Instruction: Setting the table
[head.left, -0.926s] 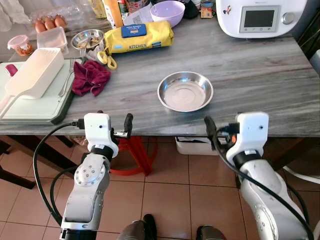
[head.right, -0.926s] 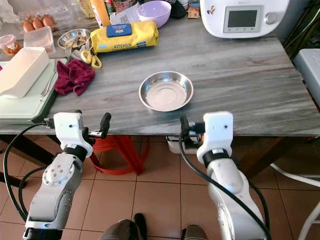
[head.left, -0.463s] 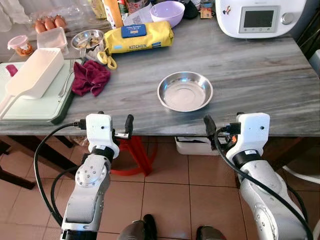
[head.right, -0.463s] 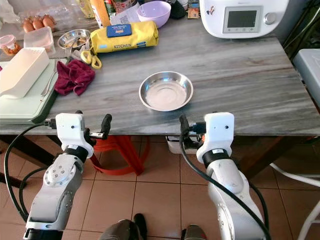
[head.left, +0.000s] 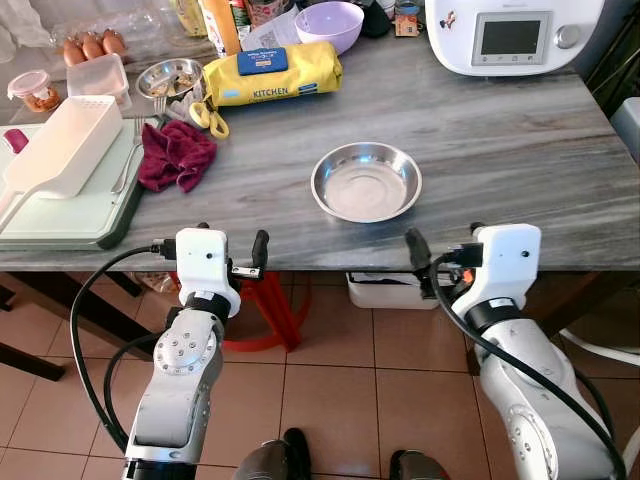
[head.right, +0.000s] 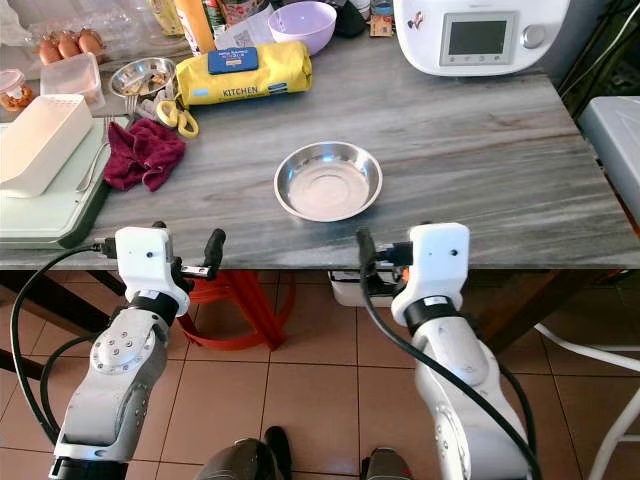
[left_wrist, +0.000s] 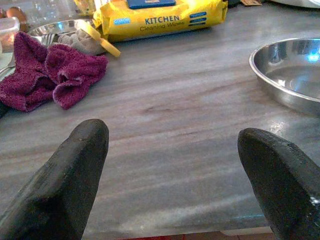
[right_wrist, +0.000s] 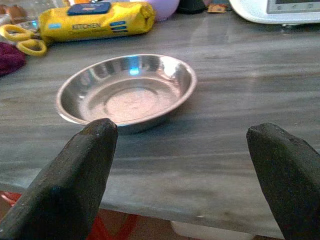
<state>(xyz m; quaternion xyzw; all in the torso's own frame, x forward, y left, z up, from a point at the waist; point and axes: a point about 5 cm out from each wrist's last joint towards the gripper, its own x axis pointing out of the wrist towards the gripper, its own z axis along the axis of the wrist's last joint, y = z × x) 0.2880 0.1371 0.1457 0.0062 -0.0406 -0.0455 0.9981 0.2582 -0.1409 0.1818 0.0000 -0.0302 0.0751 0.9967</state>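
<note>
The steel bowl (head.left: 366, 182) sits mid-bench (head.left: 520, 150); the left gripper (left_wrist: 175, 170) and right gripper (right_wrist: 185, 165) hover at the near edge, both spread wide, holding nothing; a low reach risks knocking the bowl's rim and sliding it away.

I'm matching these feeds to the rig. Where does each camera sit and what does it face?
Head eye views: stereo pair looking down at the table, both arms, left pincer and right pincer.
Left wrist: along open fingers, toward maroon cloth.
Right wrist: along open fingers.
All views share the steel bowl.
</note>
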